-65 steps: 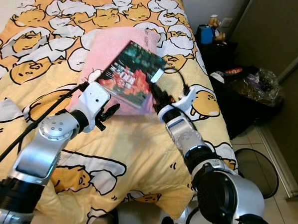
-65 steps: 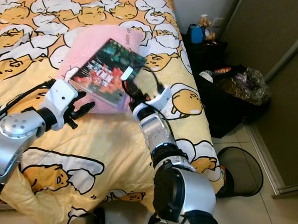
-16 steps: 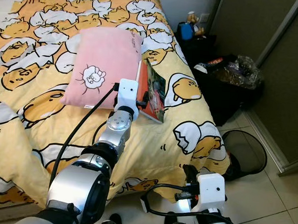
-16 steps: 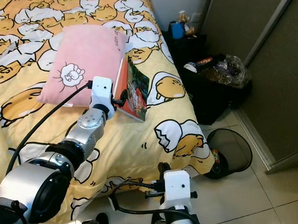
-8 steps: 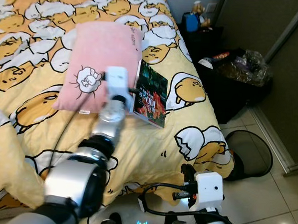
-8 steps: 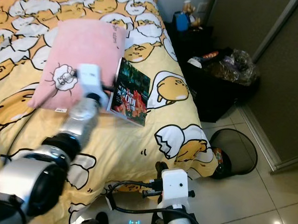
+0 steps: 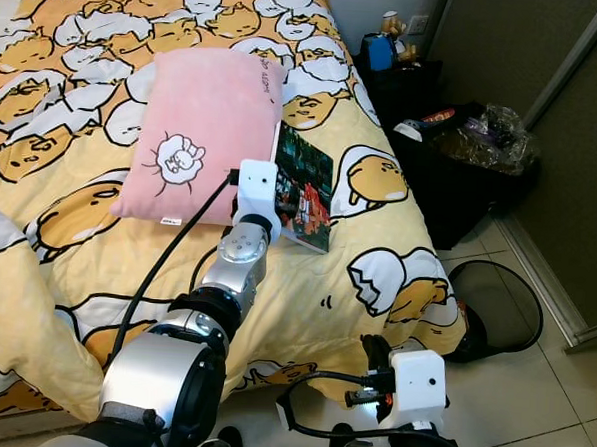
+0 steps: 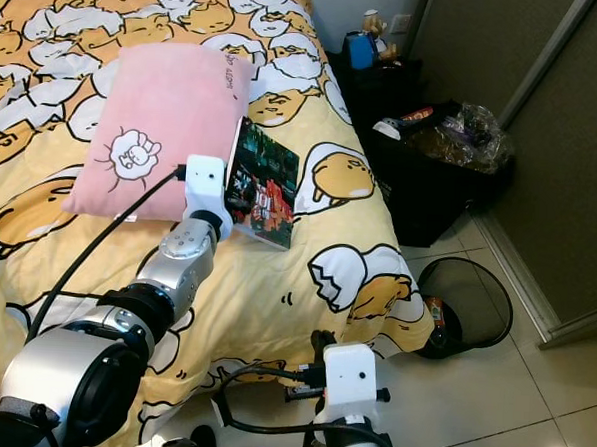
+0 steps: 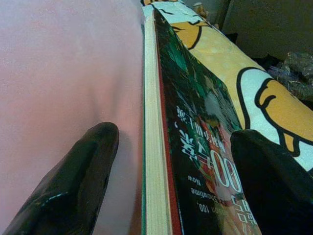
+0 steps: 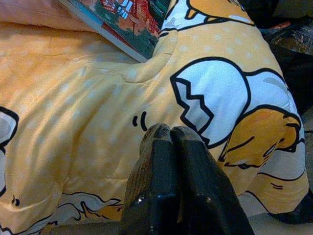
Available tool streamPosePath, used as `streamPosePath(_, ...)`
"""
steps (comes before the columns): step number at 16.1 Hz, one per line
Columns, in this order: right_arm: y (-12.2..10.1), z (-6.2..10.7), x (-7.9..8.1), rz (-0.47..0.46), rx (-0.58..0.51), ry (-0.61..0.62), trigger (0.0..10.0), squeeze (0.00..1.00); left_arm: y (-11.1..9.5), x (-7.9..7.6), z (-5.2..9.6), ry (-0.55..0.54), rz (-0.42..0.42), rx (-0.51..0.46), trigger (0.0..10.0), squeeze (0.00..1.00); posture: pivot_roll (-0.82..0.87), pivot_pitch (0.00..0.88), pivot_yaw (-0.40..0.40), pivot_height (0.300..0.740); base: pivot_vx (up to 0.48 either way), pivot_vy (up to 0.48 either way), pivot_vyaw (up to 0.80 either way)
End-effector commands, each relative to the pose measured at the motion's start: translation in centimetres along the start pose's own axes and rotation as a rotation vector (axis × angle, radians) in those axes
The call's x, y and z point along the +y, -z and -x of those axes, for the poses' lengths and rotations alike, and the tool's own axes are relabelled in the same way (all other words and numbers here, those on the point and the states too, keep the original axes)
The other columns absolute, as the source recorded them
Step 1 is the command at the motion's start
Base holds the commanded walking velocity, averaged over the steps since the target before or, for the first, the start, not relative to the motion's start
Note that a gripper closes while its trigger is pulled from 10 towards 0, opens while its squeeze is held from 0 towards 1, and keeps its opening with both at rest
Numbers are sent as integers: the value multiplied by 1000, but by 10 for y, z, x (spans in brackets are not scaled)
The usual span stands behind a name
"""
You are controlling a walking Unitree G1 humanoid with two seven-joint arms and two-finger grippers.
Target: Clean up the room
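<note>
A book (image 7: 309, 184) with a dark green and red cover leans on its edge against the pink pillow (image 7: 199, 118) on the yellow cartoon bedspread (image 7: 305, 284). My left gripper (image 9: 174, 133) is open astride the book's near end. One finger (image 9: 73, 181) is on the pillow side and the other finger (image 9: 274, 181) is over the cover. My right gripper (image 10: 171, 131) is shut and holds nothing. It hangs low beside the bed's near edge, with its white wrist (image 7: 415, 382) in the left eye view.
A dark nightstand (image 7: 411, 84) with a blue item (image 7: 379, 50) stands right of the bed. In front of it lies a black pile with a crinkled bag (image 7: 488, 138). A wire wastebasket (image 7: 496, 309) sits on the tiled floor. A dark wall panel (image 7: 574, 118) is on the right.
Half a second ago the book leaned much the same and my left arm was blurred, further left. Now the book leans against the pillow with the left gripper at its end. The right arm hangs as before.
</note>
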State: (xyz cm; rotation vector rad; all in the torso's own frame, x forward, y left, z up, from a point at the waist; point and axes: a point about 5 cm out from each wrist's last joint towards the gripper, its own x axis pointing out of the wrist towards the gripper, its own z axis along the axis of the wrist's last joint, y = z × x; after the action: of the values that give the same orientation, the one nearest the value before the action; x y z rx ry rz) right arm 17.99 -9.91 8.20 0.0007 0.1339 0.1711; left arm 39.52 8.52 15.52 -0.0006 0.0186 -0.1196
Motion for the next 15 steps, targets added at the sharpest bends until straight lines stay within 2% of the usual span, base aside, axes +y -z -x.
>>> streamPosePath(1,1,3,8,-36,19,-10,10000,0,13,-3,4,13,16,56,10000,0,-239,298,37,740,0,0,0)
streamPosePath(2,1,3,8,-37,21,-9,10000,0,12,-6,4,33,40,49,10000,0,-240,298,37,740,0,0,0)
streamPosePath(7,3,3,10,-40,31,-15,10000,0,14,-12,4,69,53,58,10000,0,-229,307,39,740,0,0,0)
streamPosePath(9,4,3,10,-41,34,-17,10000,0,24,-11,7,68,54,111,10000,0,-227,308,39,740,0,0,0)
streamPosePath(11,4,3,11,-43,40,-19,10000,0,43,-8,13,57,148,234,10000,0,-228,311,37,740,0,0,0)
streamPosePath(12,5,3,10,-44,43,-19,10000,0,49,-6,15,42,189,267,10000,0,-228,311,37,740,0,0,0)
streamPosePath(13,5,3,10,-45,44,-19,10000,0,50,-5,15,41,197,278,10000,0,-228,313,35,740,0,0,0)
streamPosePath(14,5,4,10,-47,46,-19,10000,0,49,-3,15,37,207,279,1686,0,-229,315,35,740,0,0,0)
streamPosePath(15,5,4,10,-49,48,-17,10000,0,46,-1,13,26,212,270,0,0,-230,315,35,740,0,0,0)
